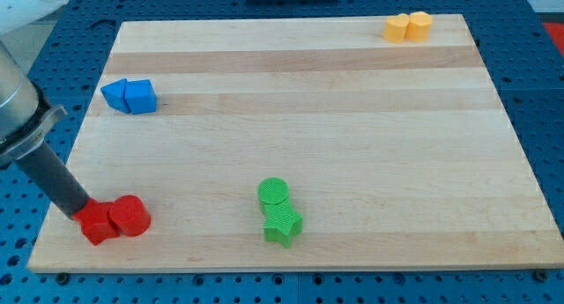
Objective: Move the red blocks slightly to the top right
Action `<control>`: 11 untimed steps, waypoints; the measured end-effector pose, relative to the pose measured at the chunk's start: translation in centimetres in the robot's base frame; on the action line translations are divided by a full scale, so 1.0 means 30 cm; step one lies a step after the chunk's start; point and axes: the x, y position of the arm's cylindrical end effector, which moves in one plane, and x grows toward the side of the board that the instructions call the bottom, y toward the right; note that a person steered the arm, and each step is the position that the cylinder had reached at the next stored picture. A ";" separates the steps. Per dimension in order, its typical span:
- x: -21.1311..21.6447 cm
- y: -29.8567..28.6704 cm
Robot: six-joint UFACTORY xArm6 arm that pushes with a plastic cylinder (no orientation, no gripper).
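Observation:
Two red blocks sit together near the board's bottom left: a red star-shaped block (pixel 96 224) and, touching its right side, a red cylinder (pixel 130 215). My tip (pixel 76 212) is at the end of the dark rod that slants in from the view's left. It rests against the upper left side of the red star-shaped block.
Two blue blocks (pixel 129 96) lie together at the upper left. A green cylinder (pixel 274 193) sits just above a green star (pixel 282 225) at the bottom centre. Two yellow blocks (pixel 408 27) sit at the top right. The wooden board (pixel 352 137) is framed by a blue table.

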 end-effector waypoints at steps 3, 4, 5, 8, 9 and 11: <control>0.060 -0.134; 0.142 -0.093; 0.150 0.012; 0.074 0.389; 0.081 0.427; 0.200 0.316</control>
